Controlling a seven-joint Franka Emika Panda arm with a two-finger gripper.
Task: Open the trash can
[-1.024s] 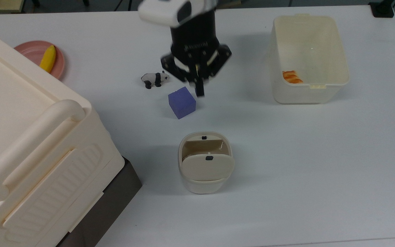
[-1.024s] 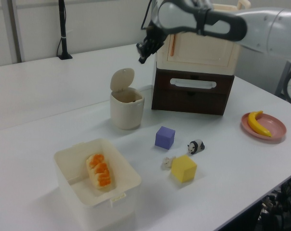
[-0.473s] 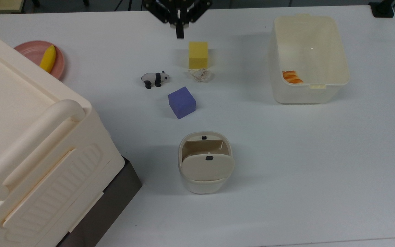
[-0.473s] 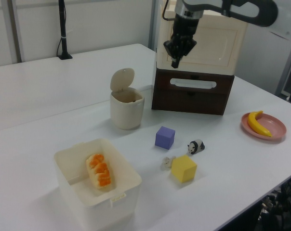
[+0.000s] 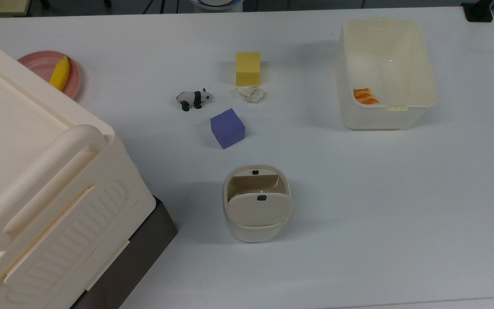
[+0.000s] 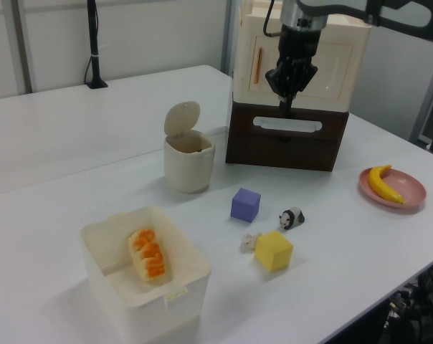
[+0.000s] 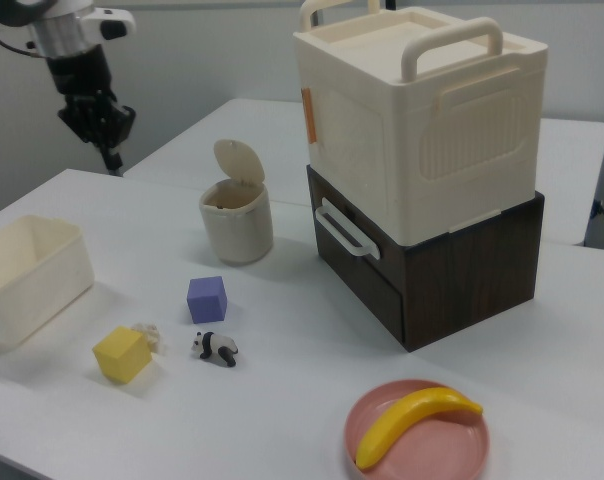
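The trash can (image 5: pixel 257 205) sits near the middle of the counter (image 5: pixel 401 214), at about 6 o'clock from the purple block (image 5: pixel 227 128) in the top view. Its beige lid (image 6: pixel 182 117) stands straight up, so the can is open and the job looks done. The pincer (image 7: pixel 110 155) hangs high and far from the can, likely to keep out of the way. It holds nothing, and its tips look pressed close together. The yellow block (image 5: pixel 247 68) sits at 12 o'clock from the purple one.
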